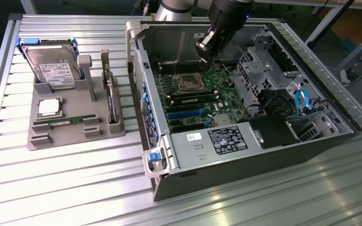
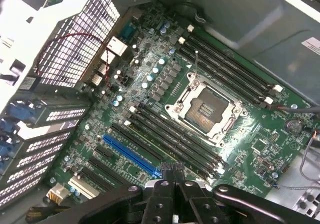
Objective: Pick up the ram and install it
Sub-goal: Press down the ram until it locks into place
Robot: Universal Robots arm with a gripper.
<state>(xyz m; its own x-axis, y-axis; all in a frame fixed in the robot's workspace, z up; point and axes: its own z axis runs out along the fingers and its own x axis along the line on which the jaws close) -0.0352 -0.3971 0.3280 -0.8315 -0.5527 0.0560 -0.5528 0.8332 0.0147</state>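
Down on the grey parts tray (image 1: pixel 49 141), at its near edge, your ram (image 1: pixel 64 121) is lying flat in its slot, a thin green stick, well apart from the arm and not picked up. Right behind it on the same tray sits a CPU (image 1: pixel 49 107) with its shiny lid up, and farther back the hard drive (image 1: pixel 52 66) leans in its blue-railed cradle. On the exterior view's right side of the tray an expansion card (image 1: pixel 110 96) stands on edge.

Your gripper (image 1: pixel 205 52) is off over the open PC case (image 1: pixel 307 141), hanging above the far part of the motherboard (image 1: pixel 212 101). From the wrist view you can see the fingertips (image 2: pixel 171 170) pressed together with nothing between them, so it's fully closed and empty.

Under it the board is wide open to look at: the bare CPU socket (image 2: pixel 206 108) with its metal frame, black memory slots (image 2: pixel 172 141) running along both sides of it, and a blue expansion slot (image 2: pixel 131 155) just beside the nearer bank of slots. One of those slots in the exterior view looks like it already has a green stick in it, but you can't really tell for sure. At the near end of the case sits the power supply (image 1: pixel 225 141) with its white label, and the whole lot rests on a ribbed aluminium table (image 1: pixel 74 188).
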